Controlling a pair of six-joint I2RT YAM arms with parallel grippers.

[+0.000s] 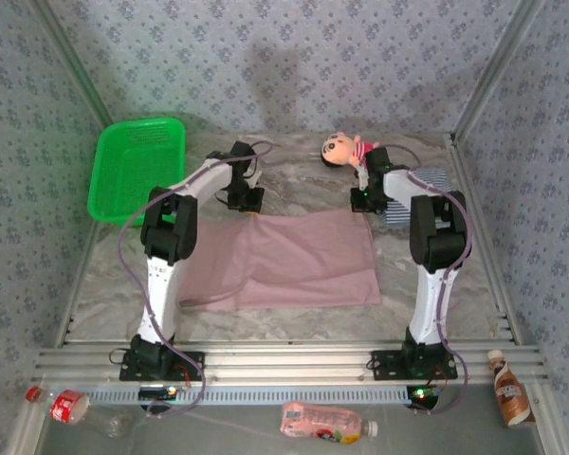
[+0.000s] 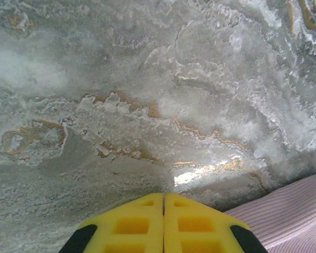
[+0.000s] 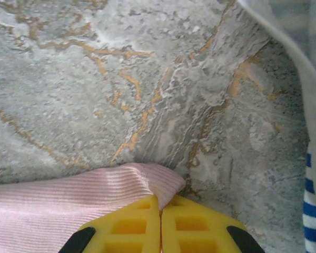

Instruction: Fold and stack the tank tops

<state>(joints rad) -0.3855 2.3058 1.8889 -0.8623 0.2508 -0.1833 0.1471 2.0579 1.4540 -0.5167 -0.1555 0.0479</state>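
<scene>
The mauve-pink tank top (image 1: 284,256) lies spread flat in the middle of the marble table (image 1: 303,175). At its far right corner my right gripper (image 3: 160,199) is shut, and a fold of the pink cloth (image 3: 68,195) is pinched between its yellow fingertips. My left gripper (image 2: 164,200) is shut over bare marble partway along the cloth's far edge. The pink cloth (image 2: 289,216) lies just right of it, and none shows between its tips. The navy-and-white striped tank top (image 1: 427,178) sits behind the right arm, and its edge (image 3: 313,211) shows to the right of the right gripper.
A green basket (image 1: 137,169) stands at the back left. A pink plush doll (image 1: 346,150) lies at the back, near the right gripper. Bottles (image 1: 322,422) lie below the table's near rail. Patterned walls close in three sides.
</scene>
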